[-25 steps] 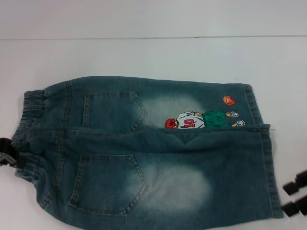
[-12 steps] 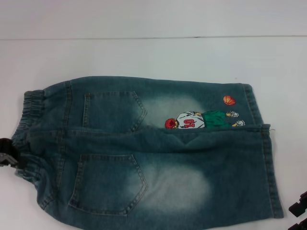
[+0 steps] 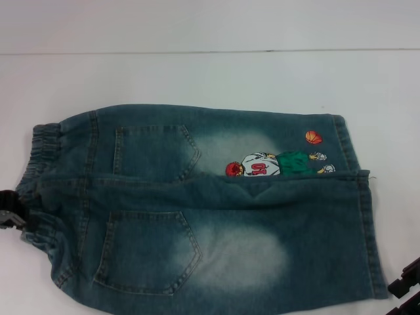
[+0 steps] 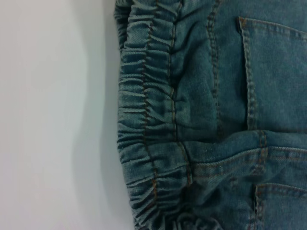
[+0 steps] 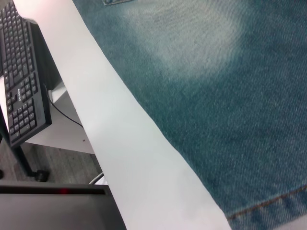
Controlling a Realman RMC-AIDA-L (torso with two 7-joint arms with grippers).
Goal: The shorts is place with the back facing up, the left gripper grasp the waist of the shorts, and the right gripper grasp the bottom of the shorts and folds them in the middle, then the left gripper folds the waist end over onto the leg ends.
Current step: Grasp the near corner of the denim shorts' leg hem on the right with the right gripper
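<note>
Head view: over the last second the right hand (image 3: 405,289) has dropped back from beside the near leg hem toward the lower right corner of the picture, where only part of its black fingers shows; whether they are parted or closed cannot be told. The left hand (image 3: 9,211) has not shifted and sits against the waist of the shorts (image 3: 36,180) at the far left edge; its grip cannot be told either. The shorts (image 3: 210,210) lie unchanged on the white table (image 3: 197,79), back up, waist toward the robot's left, leg hems (image 3: 367,230) toward its right. My reading is that the lengthwise fold is not yet made, since both pockets lie open to view side by side, and that the right hand is not on the hem at present.

Count in this view: one pair of shorts, two patch pockets (image 3: 151,252), two leg hems, one cartoon print (image 3: 279,164), two hands.

Left wrist view: one gathered elastic band (image 4: 148,139) fills the middle, puckered into many small pleats, with bare table beside it. Parts of two pockets show. No fingers are in view.

Right wrist view: one stretch of faded denim (image 5: 216,86), one stitched hem edge (image 5: 268,206) at the corner, the table edge running across, and one black keyboard (image 5: 21,76) on a separate surface beyond. No fingers are in view.
</note>
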